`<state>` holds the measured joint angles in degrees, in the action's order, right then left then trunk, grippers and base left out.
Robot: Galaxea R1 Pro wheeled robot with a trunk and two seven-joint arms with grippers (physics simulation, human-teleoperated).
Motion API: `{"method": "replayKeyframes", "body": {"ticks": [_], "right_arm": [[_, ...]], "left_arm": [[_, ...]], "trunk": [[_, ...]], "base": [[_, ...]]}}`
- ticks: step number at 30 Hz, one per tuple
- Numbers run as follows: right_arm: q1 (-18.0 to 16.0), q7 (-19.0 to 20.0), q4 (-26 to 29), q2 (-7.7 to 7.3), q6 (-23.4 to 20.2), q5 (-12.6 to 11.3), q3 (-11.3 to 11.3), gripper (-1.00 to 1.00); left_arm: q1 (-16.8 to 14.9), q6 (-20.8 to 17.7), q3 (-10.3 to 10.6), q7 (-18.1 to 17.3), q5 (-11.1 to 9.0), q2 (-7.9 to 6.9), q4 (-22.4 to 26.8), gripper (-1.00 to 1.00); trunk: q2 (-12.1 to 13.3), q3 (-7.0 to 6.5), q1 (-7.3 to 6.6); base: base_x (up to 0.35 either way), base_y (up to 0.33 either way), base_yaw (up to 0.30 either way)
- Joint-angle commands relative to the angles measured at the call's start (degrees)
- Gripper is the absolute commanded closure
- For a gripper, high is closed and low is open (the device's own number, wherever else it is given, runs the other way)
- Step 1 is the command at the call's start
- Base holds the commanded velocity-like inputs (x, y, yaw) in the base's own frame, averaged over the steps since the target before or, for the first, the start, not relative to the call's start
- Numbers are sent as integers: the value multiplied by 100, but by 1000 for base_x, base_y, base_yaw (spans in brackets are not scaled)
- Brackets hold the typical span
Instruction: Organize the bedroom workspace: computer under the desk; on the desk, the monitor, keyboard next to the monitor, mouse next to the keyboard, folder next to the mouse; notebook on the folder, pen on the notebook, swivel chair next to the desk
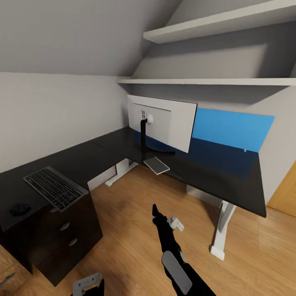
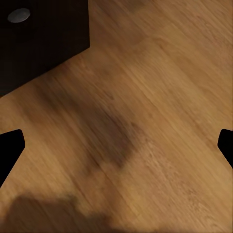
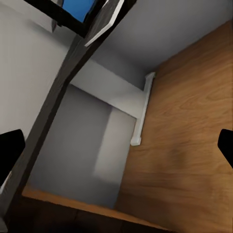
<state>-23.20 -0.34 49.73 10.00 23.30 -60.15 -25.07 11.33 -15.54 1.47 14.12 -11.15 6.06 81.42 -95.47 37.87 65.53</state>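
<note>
One mouse (image 1: 19,209), one keyboard (image 1: 55,188), one monitor (image 1: 161,122) — all on the desk (image 1: 222,172), read left to right. The keyboard overhangs the front edge above the drawer unit (image 1: 61,238), long axis running diagonally away from you, well apart from the monitor; your left gripper (image 1: 87,283) sits nearer to it, so I'd judge that arm takes the reposition. A blue panel (image 1: 232,128) stands against the wall behind the monitor — folder or not, you cannot tell. Both the left and the right gripper (image 1: 155,210) have fingers spread wide in the wrist views, holding nothing.
</note>
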Motion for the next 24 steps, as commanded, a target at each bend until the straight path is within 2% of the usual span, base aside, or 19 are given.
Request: {"method": "replayKeyframes", "body": {"ticks": [1, 2, 4, 6, 9, 11, 12, 17, 24], "right_arm": [[-49, -1, 4, 0, 46, -158, -16, -100], [-194, 9, 17, 0, 144, -481, -18, -100], [-222, 11, 18, 0, 208, -538, -20, -100], [-240, 15, 22, 0, 281, -574, -22, -100], [-262, 148, 32, 0, 450, -620, -24, -100], [-265, 383, 36, 0, 490, -642, -25, -100], [-265, 686, 57, 0, 485, -662, -18, -100], [-264, 1105, 92, 0, 489, -686, -9, -100], [-264, 1174, 98, 0, 503, -691, 1, -100]], "left_arm": [[1, -19, 9, 47, -60, -1, 12, -100], [1, -19, 10, 59, -62, 0, 11, -100], [1, -22, 12, 61, -62, 2, 2, -100], [1, -24, 27, 66, -62, 6, -13, -100], [1, -25, 300, 90, -59, 8, -150, -100], [1, -23, 442, 99, -56, 9, -212, -100], [1, -23, 515, 104, -55, 9, -243, -100], [1, -27, 587, 105, -61, 4, -329, -100], [1, -28, 613, 100, -48, 1, -531, -100]], "trunk": [[-44, 23, 23], [-84, 41, 45], [-164, 77, 89], [-245, 113, 132], [-365, 167, 198], [-445, 202, 242], [-485, 220, 264], [-686, 310, 374], [-967, 436, 528]], "base": [[0, 0, 0], [0, 0, 0], [0, 0, 0], [0, 0, 0], [0, 0, 0], [0, 0, 0], [0, 0, 0], [0, 0, 0], [0, 0, 0]]}}
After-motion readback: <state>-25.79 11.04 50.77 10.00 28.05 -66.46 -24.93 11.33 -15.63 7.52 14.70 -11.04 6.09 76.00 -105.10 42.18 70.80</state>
